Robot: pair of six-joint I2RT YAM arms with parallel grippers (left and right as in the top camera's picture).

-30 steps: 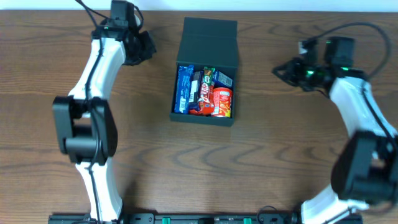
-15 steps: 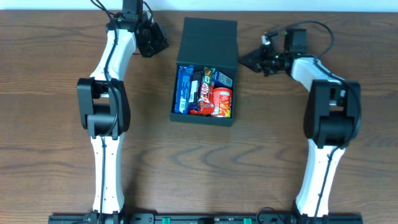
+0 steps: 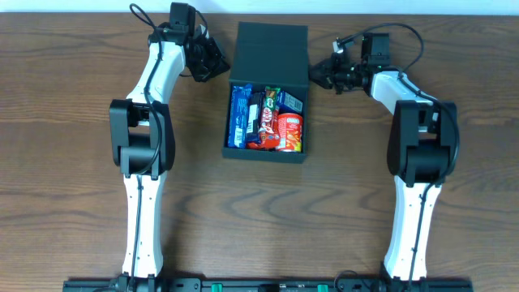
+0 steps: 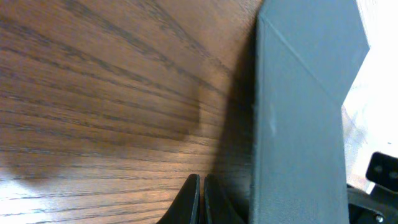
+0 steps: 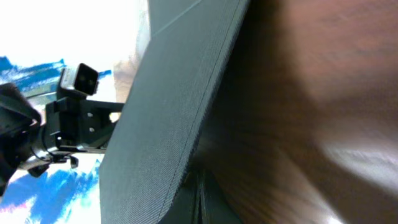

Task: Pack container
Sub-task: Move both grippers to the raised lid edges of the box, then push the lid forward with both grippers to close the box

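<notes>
Writing: on snack packets in container, too small to read
Left gripper: pressed together, empty
Right gripper: pressed together, empty

The container, a dark teal-grey matte box, sits upright near the middle of the desk. Its flap lid is open toward the desk's far edge.

Dark teal-grey box, plain and matte, against a brown table streaked with darker wood grain. A blue packet with white marks, a red packet, a green packet. Left arm and right arm, white with black joints.
</notes>
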